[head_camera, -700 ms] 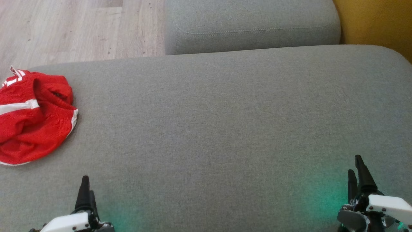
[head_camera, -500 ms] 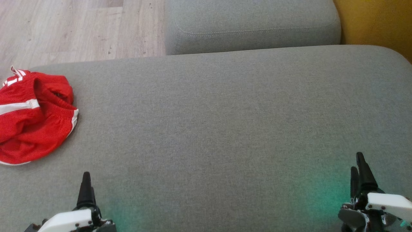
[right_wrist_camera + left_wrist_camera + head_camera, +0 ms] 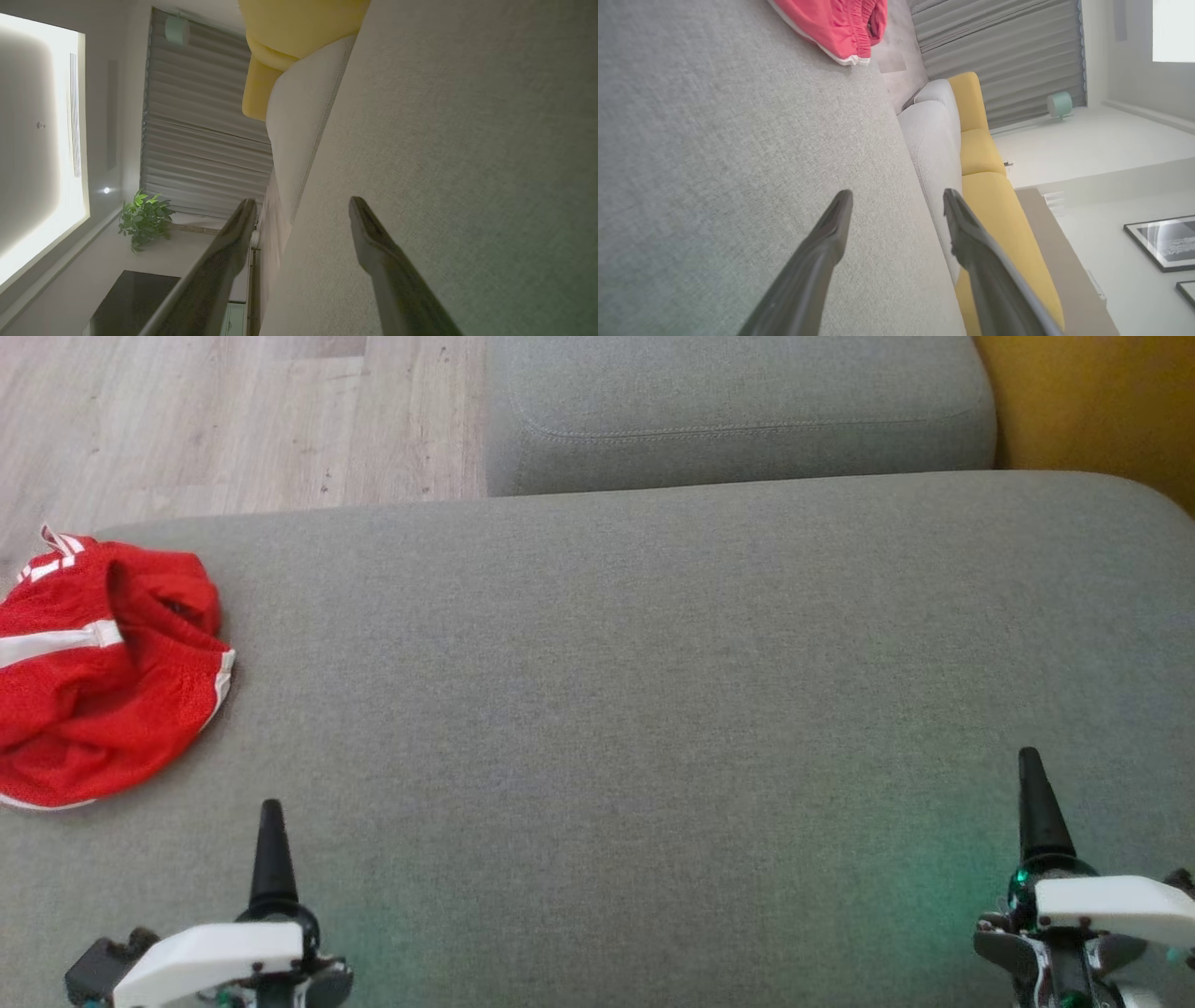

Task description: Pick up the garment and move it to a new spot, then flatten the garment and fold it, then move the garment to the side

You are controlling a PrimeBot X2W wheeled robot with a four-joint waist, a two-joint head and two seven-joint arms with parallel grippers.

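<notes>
Lying crumpled at the left edge of the sofa seat, the red shorts look light, soft and limp, best pinched at their gathered edge; left fingers and right fingers stand apart, empty.

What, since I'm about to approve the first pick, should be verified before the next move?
1. Left gripper open, nothing between its fingers: ok.
2. Right gripper open, holding nothing: ok.
3. Red garment lying on the grey cushion, ahead and to the left of the left gripper: ok.
4. Bare cushion between the left gripper and the garment, nothing in the way: ok.
5. Garment flat: not ok, it lies bunched.
6. Garment's far left edge fully on the cushion: cannot tell, the head view's edge cuts it off.
</notes>
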